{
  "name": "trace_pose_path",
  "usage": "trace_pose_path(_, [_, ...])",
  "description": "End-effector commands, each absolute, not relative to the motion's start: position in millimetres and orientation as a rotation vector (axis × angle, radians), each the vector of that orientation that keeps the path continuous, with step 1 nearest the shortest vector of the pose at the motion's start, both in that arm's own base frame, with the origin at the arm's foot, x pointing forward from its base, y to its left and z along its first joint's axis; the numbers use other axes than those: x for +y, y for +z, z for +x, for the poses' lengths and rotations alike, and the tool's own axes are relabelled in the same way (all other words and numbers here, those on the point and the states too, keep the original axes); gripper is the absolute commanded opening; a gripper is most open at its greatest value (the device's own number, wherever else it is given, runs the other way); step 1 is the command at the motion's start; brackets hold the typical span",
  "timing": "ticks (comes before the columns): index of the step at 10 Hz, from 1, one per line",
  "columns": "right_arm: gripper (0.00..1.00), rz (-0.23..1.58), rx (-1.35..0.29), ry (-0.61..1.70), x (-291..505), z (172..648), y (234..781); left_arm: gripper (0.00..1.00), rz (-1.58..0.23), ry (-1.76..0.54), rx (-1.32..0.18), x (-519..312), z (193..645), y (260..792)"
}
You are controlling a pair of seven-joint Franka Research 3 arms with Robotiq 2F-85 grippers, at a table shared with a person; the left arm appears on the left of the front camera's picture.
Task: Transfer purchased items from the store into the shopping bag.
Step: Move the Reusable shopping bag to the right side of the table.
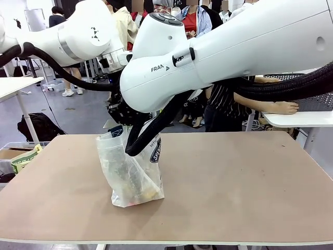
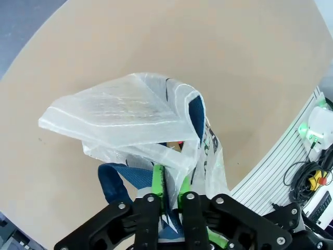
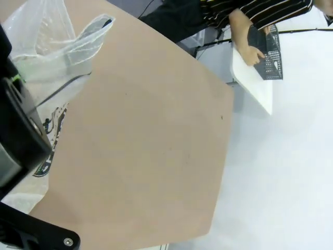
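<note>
On the near-left part of the table (image 1: pixel 234 182), the shopping bag (image 1: pixel 132 177) is standing upright with purchased items (image 1: pixel 136 187) showing through its film as dark and yellowish shapes low inside. Left gripper (image 2: pixel 169 195) is coming down over the bag mouth, its green pads (image 2: pixel 157 179) nearly together and pinching the translucent rim film beside the navy handle (image 2: pixel 117 179), likely to hold the mouth up and open so goods can drop in. Right arm is crossing over the middle above the bag; right gripper's jaws are fully closed and pinching the thin rim film, so it is probably helping to hold the bag. At the far right a person's hand (image 3: pixel 253 53) is resting on a white side table (image 3: pixel 255 83) next to a dark mesh basket, well apart from the bag
</note>
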State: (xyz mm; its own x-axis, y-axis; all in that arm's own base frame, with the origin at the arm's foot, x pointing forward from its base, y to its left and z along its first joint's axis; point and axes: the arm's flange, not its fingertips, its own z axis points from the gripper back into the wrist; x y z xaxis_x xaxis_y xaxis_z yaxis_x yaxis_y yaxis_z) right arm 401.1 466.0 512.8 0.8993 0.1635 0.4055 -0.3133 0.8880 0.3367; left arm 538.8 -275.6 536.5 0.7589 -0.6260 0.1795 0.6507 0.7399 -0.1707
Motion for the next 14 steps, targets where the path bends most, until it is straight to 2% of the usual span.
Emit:
trace_pose_path(1, [0.00,0.393,-0.386,0.257,471,396,513,0.00,-0.202,-0.682,-0.109,-291,534,538])
trace_pose_path(4, [0.00,0.398,-0.382,0.251,469,394,515,0.00,-0.201,-0.671,-0.112,-289,534,539])
trace_pose_path(5, [0.09,0.397,-0.381,0.249,468,394,515,0.00,-0.205,-0.668,-0.117,-287,534,540])
trace_pose_path(9, [0.88,0.404,-0.398,0.253,456,383,522,0.00,-0.224,-0.648,-0.122,-278,536,539])
trace_pose_path(10, [1.00,0.414,-0.412,0.253,451,379,526,0.00,-0.226,-0.642,-0.122,-276,538,538])
trace_pose_path(14, [1.00,0.345,-0.474,0.197,413,350,547,0.00,-0.236,-0.631,-0.121,-267,540,540])
